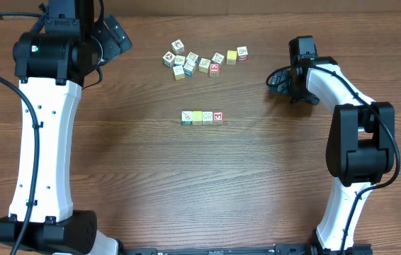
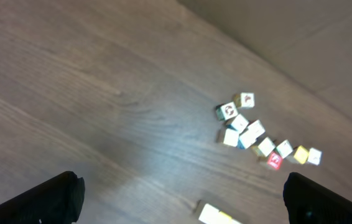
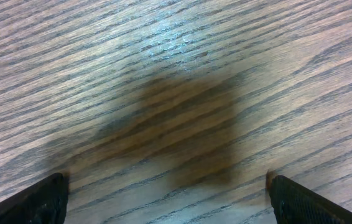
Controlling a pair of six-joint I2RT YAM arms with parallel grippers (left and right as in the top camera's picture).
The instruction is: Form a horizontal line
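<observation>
The horizontal line (image 1: 202, 117) lies near the middle of the table (image 1: 151, 170). It is a short straight row of small picture cubes set edge to edge, with a white-green cube at its left end, pale yellow in the middle and a red-faced cube at its right end. The cubes are so small in the overhead view that their pictures cannot be read. In the left wrist view only one pale end of the row (image 2: 216, 214) shows, cut off by the bottom edge. Farther toward the back of the table, well apart from the row, sits a loose cluster (image 1: 204, 60) of similar cubes, scattered unevenly; it is also seen, slightly blurred, in the left wrist view (image 2: 257, 134). The left gripper (image 1: 115, 35) hangs at the back left of the table, well apart from both the cluster and the row. Its jaws are spread wide with nothing between them, and only the two dark fingertips (image 2: 51, 199) enter its own camera's corners. The right gripper (image 1: 282, 79) is off to the right of the cluster, clear of every cube, and it too is released and empty. In its wrist view the fingertips (image 3: 36, 202) stand far apart over bare wood grain, with a dark shadow (image 3: 188, 130) on the table below.
</observation>
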